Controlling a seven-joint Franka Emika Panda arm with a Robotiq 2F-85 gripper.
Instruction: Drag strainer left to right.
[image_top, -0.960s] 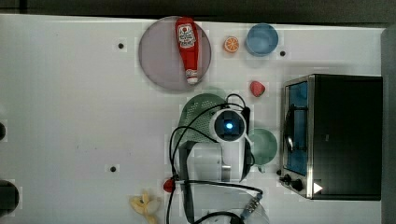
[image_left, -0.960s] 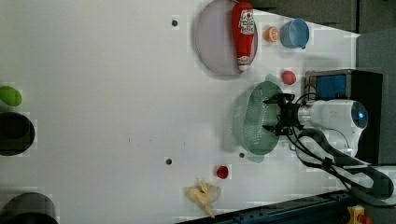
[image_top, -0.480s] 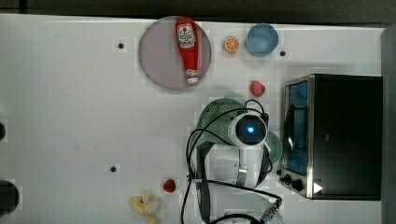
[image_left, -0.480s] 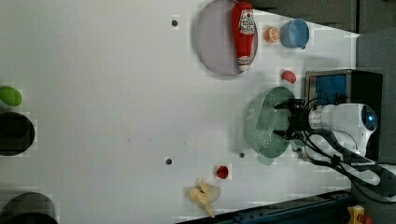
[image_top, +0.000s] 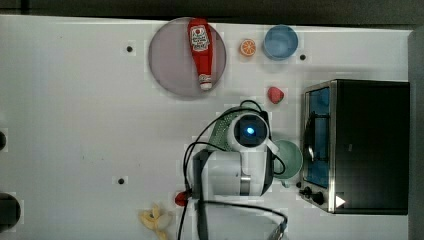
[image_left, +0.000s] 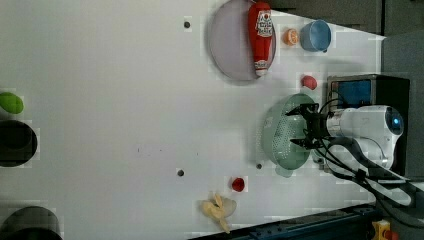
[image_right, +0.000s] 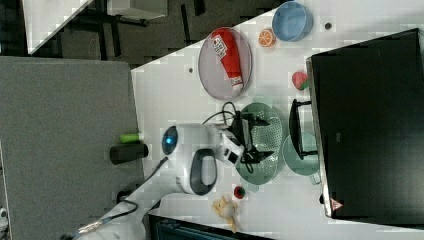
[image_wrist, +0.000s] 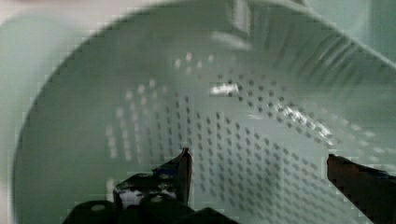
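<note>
My white desk (image_top: 75, 125) carries a round grey-lilac plate (image_top: 172, 65) near the top view's upper edge, with an orange slice (image_top: 247, 47) and a blue bowl (image_top: 280, 42) to the plate's right in the top view. Below them in the top view sit a small red strawberry (image_top: 275, 94), the pale green strainer (image_left: 282, 137), a teal cup (image_top: 291, 157) just beside it, and a black toaster oven (image_top: 367, 145) at the top view's right. Near the top view's lower edge lie a small red piece (image_top: 180, 199) and a pale yellow banana-like item (image_top: 155, 218).
</note>
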